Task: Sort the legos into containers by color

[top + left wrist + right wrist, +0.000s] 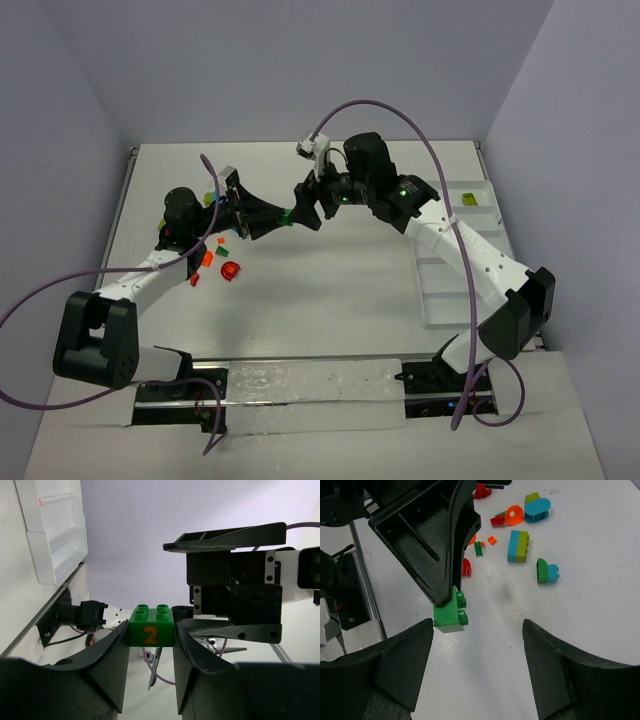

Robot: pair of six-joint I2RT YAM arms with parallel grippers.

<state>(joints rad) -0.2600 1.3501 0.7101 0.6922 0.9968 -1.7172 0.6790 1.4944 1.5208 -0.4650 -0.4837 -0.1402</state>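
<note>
Handover, judging by the pose: green brick point(150, 628) with an orange 2 on its face, pinched by its sides between the tips of the left pincer point(262, 218) and lifted clear of the table point(580, 605). Held at the very fingertips, most likely to leave bare faces for a second grip. Left pincer partly closed, clamped on the brick. Right pincer point(477, 627) facing it tip to tip, spread wide, holding nothing and touching nothing, with the brick just ahead of its gap and nearer one finger than the other. Probably passed across because of the tray point(438, 290) lying on the right pincer's side, well apart from the left one. Loose bricks point(519, 545) — red, orange, blue, lime — scattered on the table below and beyond the left pincer, not yet sorted.
</note>
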